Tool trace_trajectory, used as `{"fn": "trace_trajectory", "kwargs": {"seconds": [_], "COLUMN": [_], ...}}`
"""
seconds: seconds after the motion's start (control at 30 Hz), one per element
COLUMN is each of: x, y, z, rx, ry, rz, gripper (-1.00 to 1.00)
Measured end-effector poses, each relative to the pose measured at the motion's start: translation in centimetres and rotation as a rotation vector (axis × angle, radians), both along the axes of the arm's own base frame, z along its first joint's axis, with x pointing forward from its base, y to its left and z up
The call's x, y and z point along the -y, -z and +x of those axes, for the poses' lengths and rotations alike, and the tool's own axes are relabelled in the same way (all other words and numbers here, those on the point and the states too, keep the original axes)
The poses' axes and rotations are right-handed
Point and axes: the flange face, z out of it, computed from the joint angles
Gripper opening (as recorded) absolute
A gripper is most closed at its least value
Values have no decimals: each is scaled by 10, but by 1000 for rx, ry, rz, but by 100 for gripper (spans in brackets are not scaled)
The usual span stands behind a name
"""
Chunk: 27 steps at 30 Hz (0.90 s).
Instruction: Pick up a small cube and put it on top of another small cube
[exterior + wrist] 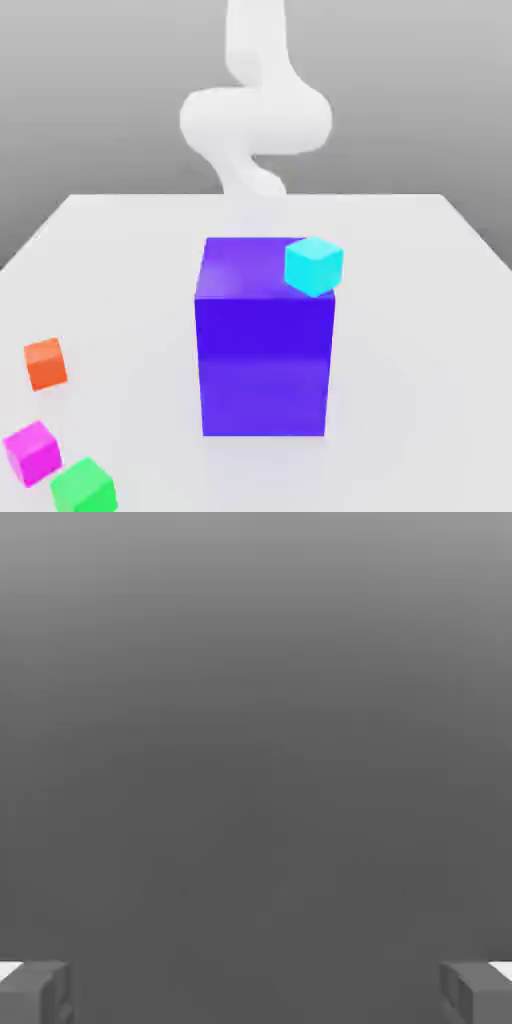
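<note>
Four small cubes show in the exterior view. A cyan cube (pixel 313 265) is at the upper corner of a tall purple block (pixel 264 350), on the exterior view's right; whether it rests on the block's top I cannot tell. An orange cube (pixel 45 363), a magenta cube (pixel 31 452) and a green cube (pixel 84 487) lie apart on the white table at the exterior view's left, near the front. In the hand view my gripper (pixel 256 994) is open, its grey fingertips (pixel 35 992) spread wide with nothing between them, facing plain grey background.
The white arm (pixel 255 120) rises behind the purple block at the back of the table (pixel 420 330). The purple block stands in the table's middle. The table's far edge runs behind it.
</note>
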Motion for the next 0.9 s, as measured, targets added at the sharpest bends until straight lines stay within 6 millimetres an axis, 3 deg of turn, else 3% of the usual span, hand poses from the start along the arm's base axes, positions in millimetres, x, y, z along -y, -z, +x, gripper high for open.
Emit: {"fn": "trace_trajectory", "kwargs": {"seconds": [0.23, 0.47, 0.7, 0.9], "x": [63, 129, 200, 244], "y": [106, 226, 352, 456], "z": [73, 107, 99, 65], "rx": [-183, -354, -519, -660], "ry": [127, 281, 471, 620], "rz": [103, 183, 239, 254], "gripper": [0, 0, 0, 0]}}
